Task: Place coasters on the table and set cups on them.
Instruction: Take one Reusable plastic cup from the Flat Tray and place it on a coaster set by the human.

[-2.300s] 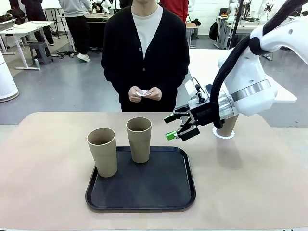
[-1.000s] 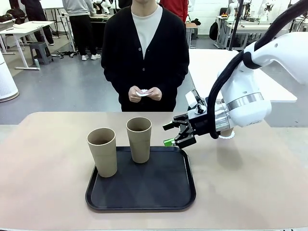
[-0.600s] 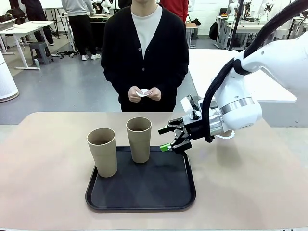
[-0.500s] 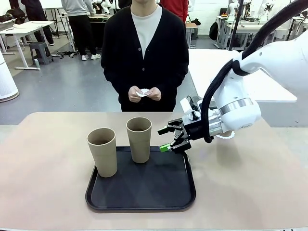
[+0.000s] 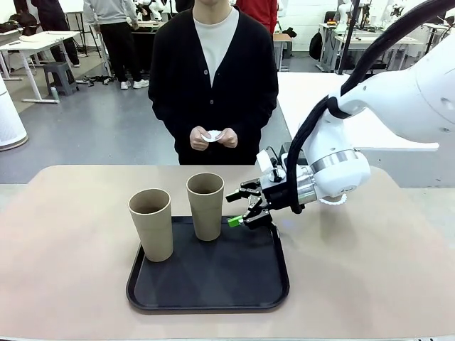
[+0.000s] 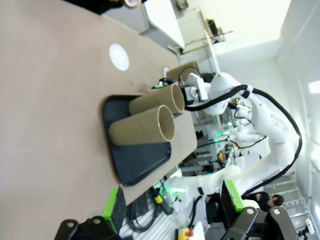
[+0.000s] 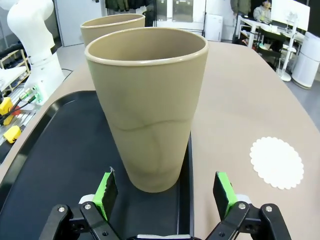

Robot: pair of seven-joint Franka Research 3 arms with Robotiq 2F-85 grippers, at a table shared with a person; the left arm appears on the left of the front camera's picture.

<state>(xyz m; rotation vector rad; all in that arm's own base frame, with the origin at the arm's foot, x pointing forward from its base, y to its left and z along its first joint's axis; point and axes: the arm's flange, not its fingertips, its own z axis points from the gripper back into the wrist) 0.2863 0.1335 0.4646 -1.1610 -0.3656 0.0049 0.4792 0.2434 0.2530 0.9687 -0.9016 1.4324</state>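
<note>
Two tan cups stand on the black tray [image 5: 213, 284]: one at the left [image 5: 151, 224], one farther back [image 5: 205, 206]. My right gripper [image 5: 238, 209] is open just right of the back cup [image 7: 147, 110], whose base sits between and just ahead of its green pads [image 7: 106, 190]. A third cup [image 6: 182, 71] stands behind my right arm on a coaster [image 5: 333, 202]. Another coaster [image 7: 276, 162] lies bare on the table [image 5: 370, 270]. The person holds a white coaster [image 5: 211, 136] in both hands. My left gripper [image 6: 172, 205] is open and holds nothing, off to the side of the tray.
The person stands at the far edge, opposite the tray. My right arm's white body [image 5: 341, 163] hangs over the table's right half. A white rectangular table [image 5: 370, 121] stands behind it.
My right gripper has swung left, away from the cup on the coaster, to the tray's back cup, staying open. The cups and the person's hands have not moved.
</note>
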